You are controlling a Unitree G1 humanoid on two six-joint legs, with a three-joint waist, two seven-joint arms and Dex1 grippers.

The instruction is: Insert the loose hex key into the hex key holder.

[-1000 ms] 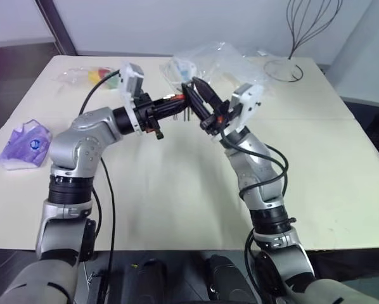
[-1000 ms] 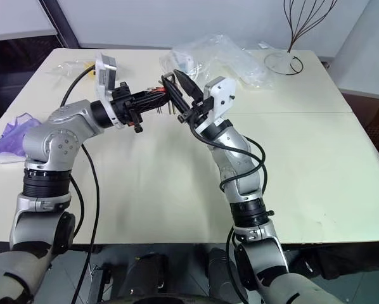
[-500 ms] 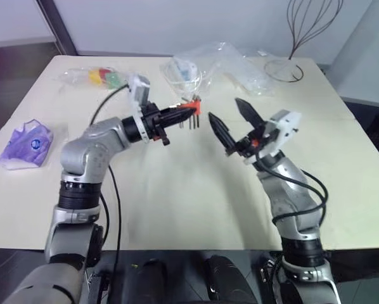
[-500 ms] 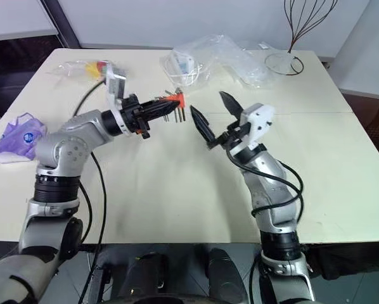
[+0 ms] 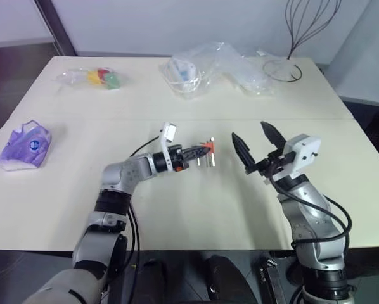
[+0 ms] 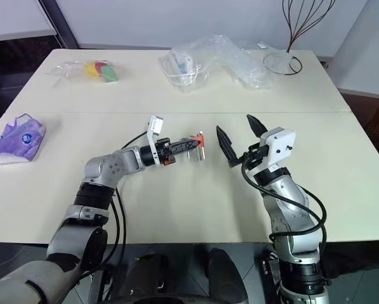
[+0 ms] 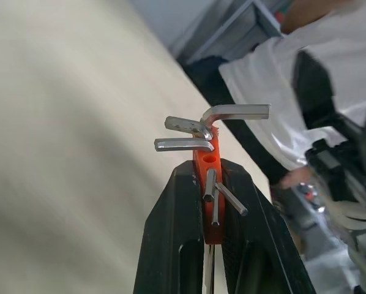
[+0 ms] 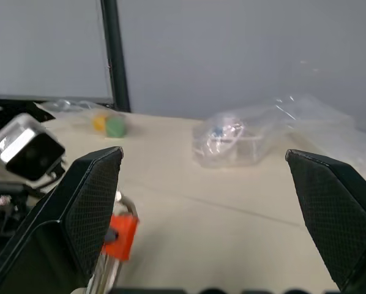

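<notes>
My left gripper (image 5: 199,151) is shut on the hex key holder (image 5: 206,149), a small orange-red block held low over the middle of the table. Its two black fingers (image 7: 171,245) clamp the block (image 7: 209,168) from both sides, and several thin metal keys stick out of it. My right gripper (image 5: 248,130) stands open and empty a short way to the right of the holder, fingers pointing up and toward it. In the right wrist view the holder (image 8: 119,237) shows beside one finger (image 8: 79,202). The loose hex key is out of view as a separate piece.
At the table's back left lies a clear bag (image 5: 101,77) with red, yellow and green items. Crumpled clear bags (image 5: 208,66) sit at the back middle, a wire stand (image 5: 291,38) at the back right, a purple packet (image 5: 25,144) at the left edge. A person in white (image 7: 281,92) shows in the left wrist view.
My right gripper has opened wide and drawn away from the holder, to the right and down. My left arm has lowered the holder toward the table and rolled its wrist.
</notes>
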